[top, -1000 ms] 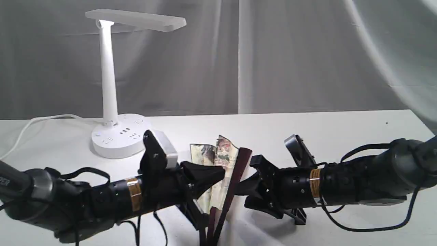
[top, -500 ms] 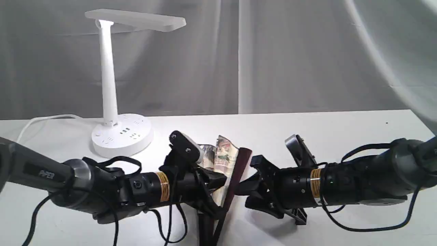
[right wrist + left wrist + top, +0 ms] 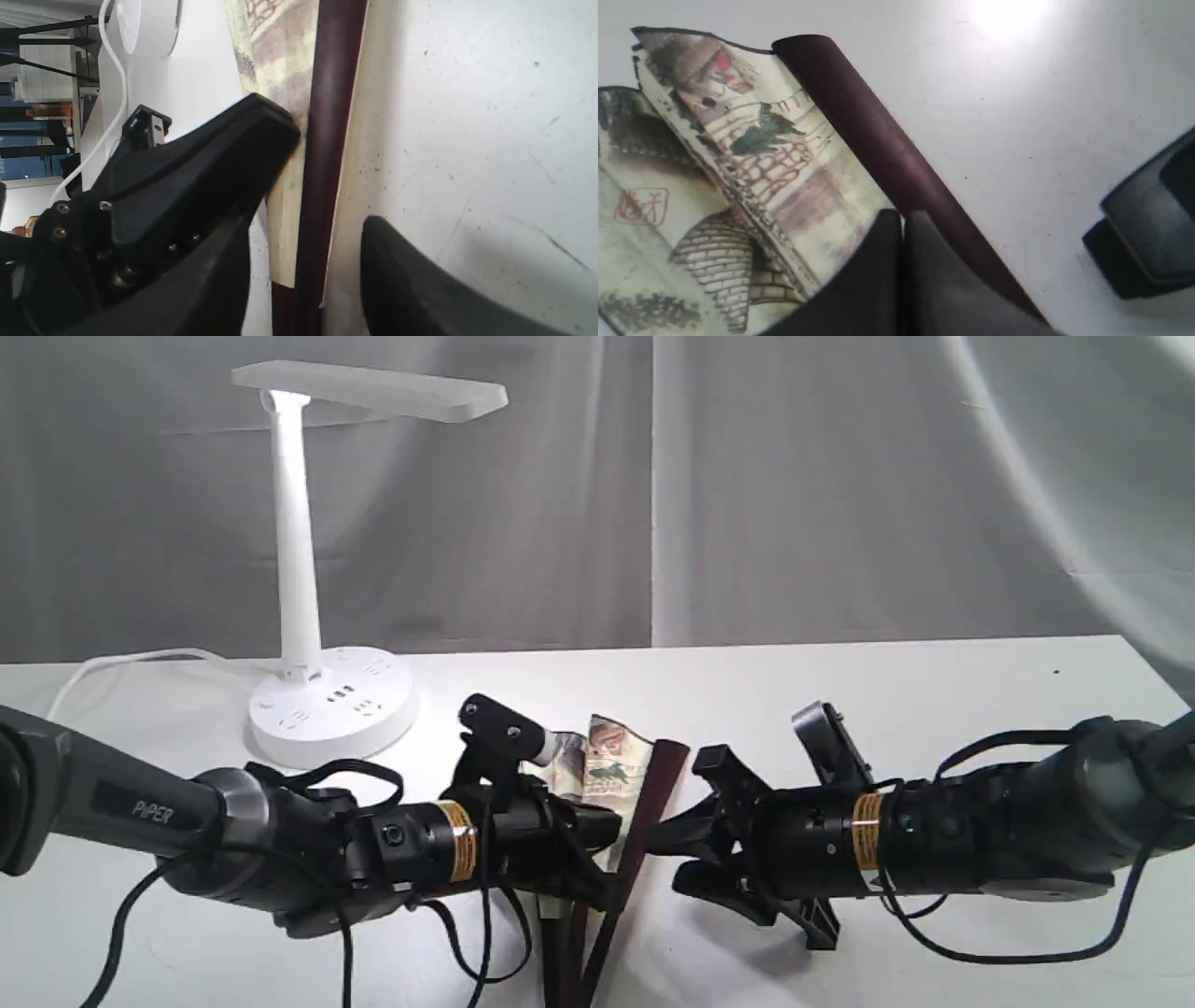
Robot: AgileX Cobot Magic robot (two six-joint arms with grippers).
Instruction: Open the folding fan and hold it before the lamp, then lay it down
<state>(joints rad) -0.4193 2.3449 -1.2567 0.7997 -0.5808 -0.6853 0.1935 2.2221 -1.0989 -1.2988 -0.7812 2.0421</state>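
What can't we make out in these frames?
Pivot end of the folding fan: exterior view, cut by the bottom edge.
Whether the left gripper pinches the leaf: left wrist view, its shut fingers cover the contact.
Second finger of the right gripper: right wrist view, merges with the left gripper's black body.
Far end of the lamp cord: exterior view, lost behind the left arm.

lamp (image 3: 297, 560) back left, folding fan (image 3: 611, 761) mid-table — open table (image 3: 934, 681) beyond, rightward
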